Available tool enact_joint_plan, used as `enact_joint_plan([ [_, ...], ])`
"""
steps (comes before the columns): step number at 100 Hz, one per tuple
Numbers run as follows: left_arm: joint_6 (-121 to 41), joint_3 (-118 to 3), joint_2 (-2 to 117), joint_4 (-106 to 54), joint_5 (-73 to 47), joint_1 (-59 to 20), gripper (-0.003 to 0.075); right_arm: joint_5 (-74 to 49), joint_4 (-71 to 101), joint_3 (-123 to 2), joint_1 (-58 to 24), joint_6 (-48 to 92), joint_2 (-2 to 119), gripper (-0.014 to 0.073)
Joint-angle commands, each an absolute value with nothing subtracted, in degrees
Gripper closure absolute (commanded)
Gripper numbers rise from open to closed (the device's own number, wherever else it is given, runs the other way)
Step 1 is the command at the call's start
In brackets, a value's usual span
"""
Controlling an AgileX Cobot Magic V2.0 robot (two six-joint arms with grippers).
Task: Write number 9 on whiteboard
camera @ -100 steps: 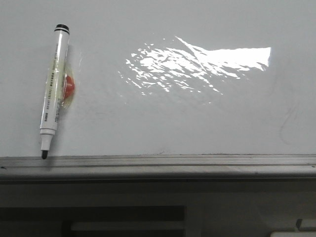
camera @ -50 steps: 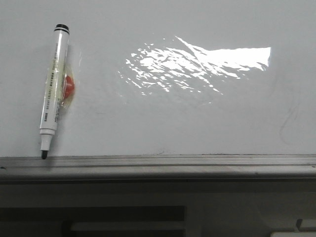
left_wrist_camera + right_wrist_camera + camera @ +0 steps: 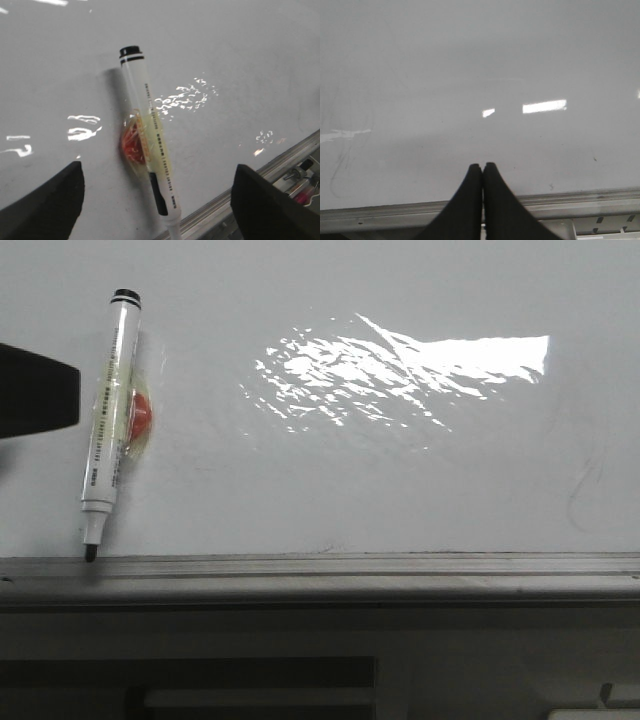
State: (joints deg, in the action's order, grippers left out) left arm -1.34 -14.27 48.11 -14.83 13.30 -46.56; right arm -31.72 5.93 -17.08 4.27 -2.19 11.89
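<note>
Left end effector (image 3: 157,200): its two fingers are standing spread wide apart, gripping nothing, with the marker lying in the gap between them.
Marker (image 3: 110,425): it is sitting against the whiteboard (image 3: 400,490), cap end away from the fingers, bare tip toward the grey ledge (image 3: 350,568); an orange blob under clear tape (image 3: 134,145) is clinging to its barrel.
Right end effector (image 3: 483,200): its fingers are pressed together and holding nothing, hovering over bare board just beyond the ledge.
Number 9: no dark drawn figure is showing on the board; only faint grey smudges (image 3: 585,490) are appearing far from the left fingers.
Stage: judging by this, writing is not yet begun and the marker is waiting to be picked up.
Risk, grip: closing off-centre is likely to roll or twist the round barrel.
Risk, tape: the taped blob may be resisting the lift, tilting the marker.
Risk, tip: the bare tip may be smearing the board near the ledge.
</note>
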Motion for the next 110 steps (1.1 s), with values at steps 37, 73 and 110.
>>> enact_joint_plan([
  [37, 4.0, -16.3, 55.8, -17.1, 22.3, -51.2, 0.0176, -27.1, 5.8, -18.5, 4.3, -2.0, 12.9, 0.0654],
  [73, 3.8, -16.3, 63.0, -18.0, 26.6, -51.5, 0.0293, -26.1, 5.8, -18.5, 2.1, -2.0, 12.9, 0.0654],
  [110, 3.8, -16.3, 64.1, -18.9, 26.6, -51.5, 0.0740, -25.5, 5.6, -18.5, -11.8, -2.0, 13.6, 0.0654],
])
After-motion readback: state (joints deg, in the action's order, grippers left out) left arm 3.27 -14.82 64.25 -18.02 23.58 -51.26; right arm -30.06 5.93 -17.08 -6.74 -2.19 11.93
